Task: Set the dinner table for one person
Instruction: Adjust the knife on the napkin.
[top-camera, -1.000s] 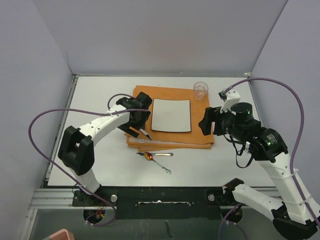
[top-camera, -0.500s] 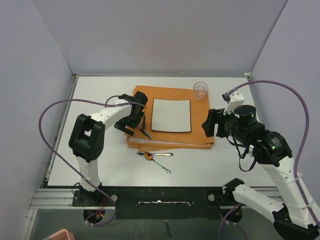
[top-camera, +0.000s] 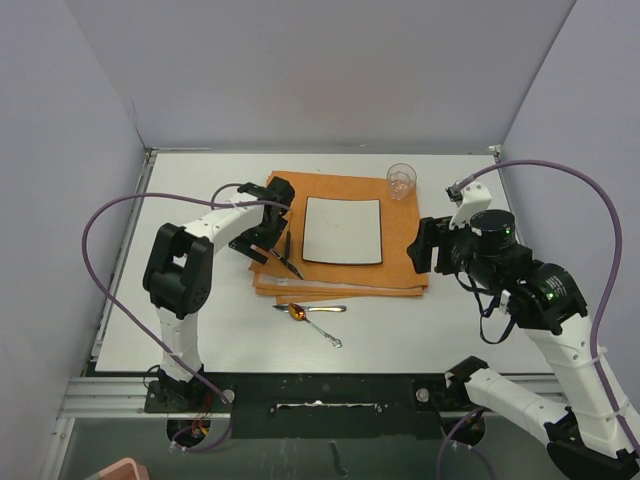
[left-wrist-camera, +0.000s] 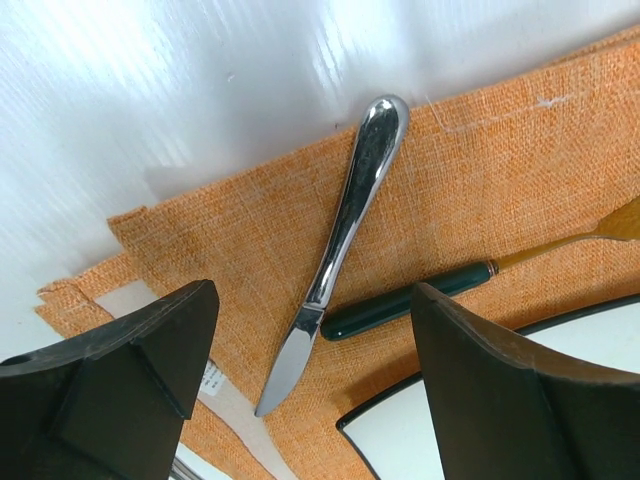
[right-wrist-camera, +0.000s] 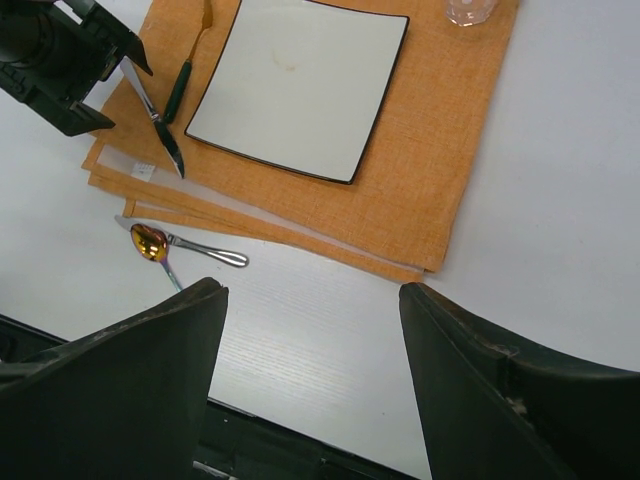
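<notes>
Right now the left gripper (top-camera: 262, 238) hovers low over the left side of the cloth (top-camera: 330, 188), jaws apart, nothing clamped. Directly under it a knife (left-wrist-camera: 340, 230) lies flat and slanted on the cloth. Its blade end sits just beside the butt of a green-handled fork (left-wrist-camera: 410, 300), maybe touching. Both are left of the plate (top-camera: 342, 230), which is square, white and roughly centred on the cloth. A glass (top-camera: 401, 180) stands upright at the cloth's far right corner.

Off the cloth, on the bare dinner table (top-camera: 400, 330) near its front edge, lie a silver utensil (top-camera: 318, 309) and a gold-bowled spoon (top-camera: 298, 313), crossing or touching. The right gripper (top-camera: 420, 246) hangs above the cloth's right edge, fingers wide apart, empty.

Progress looks well along: cloth, plate, glass, knife and fork are down. Left to do, I'd guess: move the two loose pieces onto the setting, probably right of the plate, and maybe straighten the knife.
</notes>
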